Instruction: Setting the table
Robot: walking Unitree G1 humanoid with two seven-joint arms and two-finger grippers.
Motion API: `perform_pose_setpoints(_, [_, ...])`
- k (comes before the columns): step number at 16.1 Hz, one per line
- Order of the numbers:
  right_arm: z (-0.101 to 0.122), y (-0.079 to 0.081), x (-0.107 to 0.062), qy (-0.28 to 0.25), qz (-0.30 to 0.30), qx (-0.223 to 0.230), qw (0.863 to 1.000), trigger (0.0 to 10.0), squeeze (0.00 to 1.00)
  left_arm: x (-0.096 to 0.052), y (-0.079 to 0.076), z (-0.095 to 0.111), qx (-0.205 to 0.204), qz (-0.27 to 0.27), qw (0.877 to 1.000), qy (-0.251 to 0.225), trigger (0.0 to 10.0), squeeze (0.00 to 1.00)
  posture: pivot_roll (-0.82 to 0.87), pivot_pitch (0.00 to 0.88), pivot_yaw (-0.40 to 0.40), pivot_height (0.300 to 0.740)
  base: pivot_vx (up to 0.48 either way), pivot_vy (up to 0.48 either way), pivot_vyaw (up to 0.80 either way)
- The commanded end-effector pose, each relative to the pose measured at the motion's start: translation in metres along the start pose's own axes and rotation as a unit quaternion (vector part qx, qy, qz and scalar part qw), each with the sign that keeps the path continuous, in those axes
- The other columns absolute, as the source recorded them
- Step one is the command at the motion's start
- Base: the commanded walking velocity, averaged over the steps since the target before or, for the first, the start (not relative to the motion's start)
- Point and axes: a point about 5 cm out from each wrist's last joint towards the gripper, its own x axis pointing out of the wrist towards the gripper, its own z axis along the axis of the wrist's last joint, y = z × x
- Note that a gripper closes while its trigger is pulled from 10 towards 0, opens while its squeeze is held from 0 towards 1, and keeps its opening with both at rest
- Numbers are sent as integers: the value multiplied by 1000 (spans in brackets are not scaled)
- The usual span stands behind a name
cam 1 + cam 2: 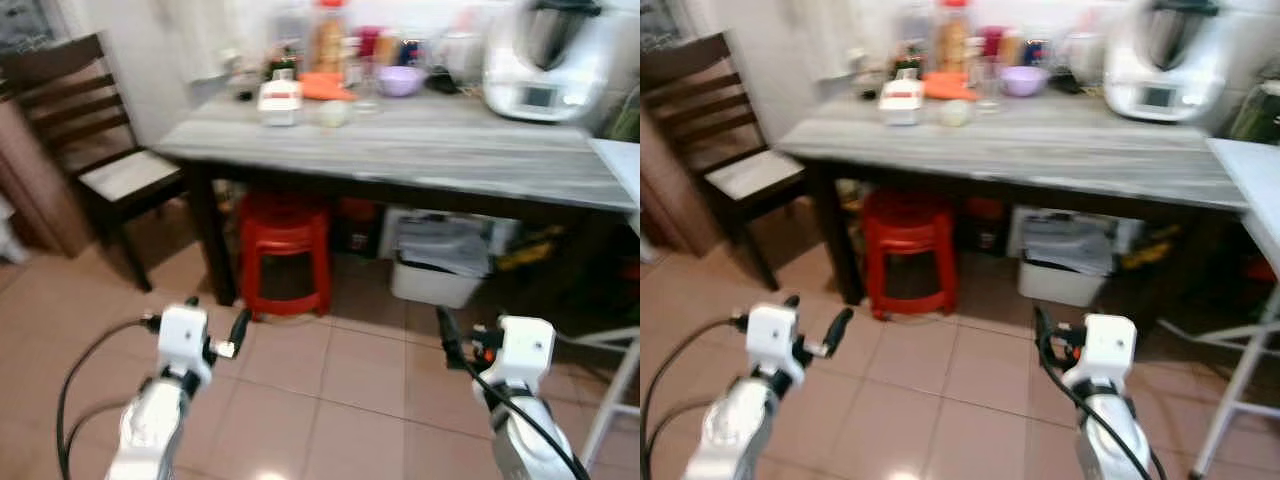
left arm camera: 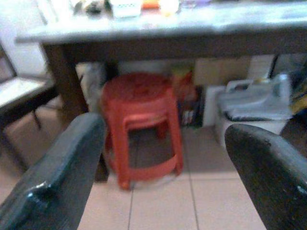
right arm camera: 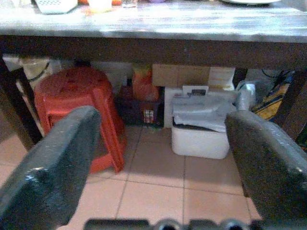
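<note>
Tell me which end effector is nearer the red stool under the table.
Left. The left end effector hangs open just in front of the red stool; the right end effector, also open, hangs off to the stool's right.

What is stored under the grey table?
Under the table stand a red plastic stool, a white bin topped with crumpled bags, and cardboard boxes behind. The bin's contents are covered, and the far corner is in shadow.

A red stool (image 1: 285, 255) stands on the tiled floor (image 1: 340, 400). Beside it is a white box (image 1: 440, 265) with papers on top. A dark wooden chair (image 1: 95, 150) stands off to the left.
</note>
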Motion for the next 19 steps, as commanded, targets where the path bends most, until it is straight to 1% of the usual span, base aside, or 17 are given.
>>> perform_pose_setpoints(1, [10, 2, 6, -16, 7, -3, 1000, 10000, 0, -8, 0, -10, -8, 3, 1000, 21, 10000, 0, -10, 0, -36, 740, 0, 0, 0])
perform_pose_setpoints(3, [10, 2, 6, -16, 7, -3, 1000, 10000, 0, -8, -1, -11, -8, 1, 1000, 22, 10000, 0, -12, 0, -34, 740, 0, 0, 0])
perform_pose_setpoints(8, [10, 4, 7, -18, 5, 1, 1000, 10000, 0, -7, -1, -10, -6, -2, 1000, 20, 10000, 0, -8, 0, -24, 740, 0, -261, 0])
perform_pose_setpoints(12, [11, 4, 7, -21, 4, 5, 1000, 10000, 0, -4, -2, -4, -7, -5, 1000, 13, 10000, 0, -6, 0, -21, 740, 0, -447, 0])
perform_pose_setpoints(14, [16, 5, 6, -29, 4, 7, 1000, 10000, 0, -2, -2, 1, -9, -2, 1000, 4, 10000, 0, -6, 0, -21, 740, 0, -480, 0])
perform_pose_setpoints(16, [28, 6, 3, -53, 3, 10, 999, 10000, 0, -2, 1, 9, -16, 22, 1000, -13, 10000, 0, -4, 0, -21, 740, 0, -480, 0])
perform_pose_setpoints(19, [39, 8, -1, -79, 3, -2, 997, 10000, 0, -3, 6, 14, -29, 41, 998, -23, 10000, 0, -3, 0, -20, 740, 0, -480, 0])
